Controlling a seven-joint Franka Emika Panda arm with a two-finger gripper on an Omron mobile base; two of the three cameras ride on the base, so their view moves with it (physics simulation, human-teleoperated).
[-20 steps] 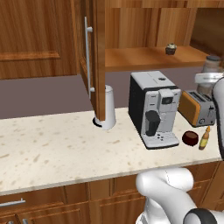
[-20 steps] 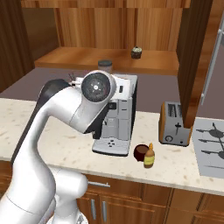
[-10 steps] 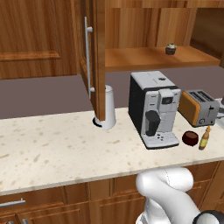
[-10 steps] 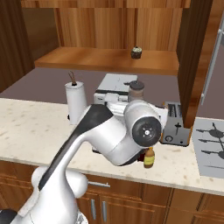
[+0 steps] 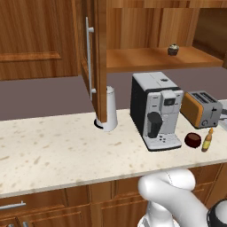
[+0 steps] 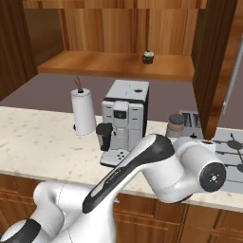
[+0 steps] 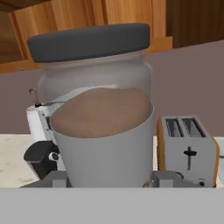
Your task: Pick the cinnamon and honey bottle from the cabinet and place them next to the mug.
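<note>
Left base view: cabinet (image 5: 97, 57) door stands open, shelf nearly bare, one small cupcake (image 5: 173, 49) on it. On the tabletop (image 5: 57, 150), the mug (image 5: 193, 140) sits just right of the coffee machine (image 5: 155, 111), with the honey bottle (image 5: 206, 140) upright just beside it, toaster (image 5: 203, 108) behind.

Right base view: the arm folds low across the front of the tabletop; the cinnamon (image 6: 176, 125) pokes up behind the forearm, upright, between coffee machine and toaster. Mug and honey bottle are hidden behind the arm here. Paper towel roll (image 6: 83, 112) well to the left.

Hand view: cinnamon fills the frame right up against the camera, long axis upright, brown powder and dark lid visible, grey finger pads (image 7: 57, 178) either side of its base. I read the pincer (image 7: 107, 179) as pinching the cinnamon.

Key relation: the mug lies below and in front of the held shaker, by my estimate. Next move probably a lowering, keeping the axis vertical and clearing the honey bottle.
</note>
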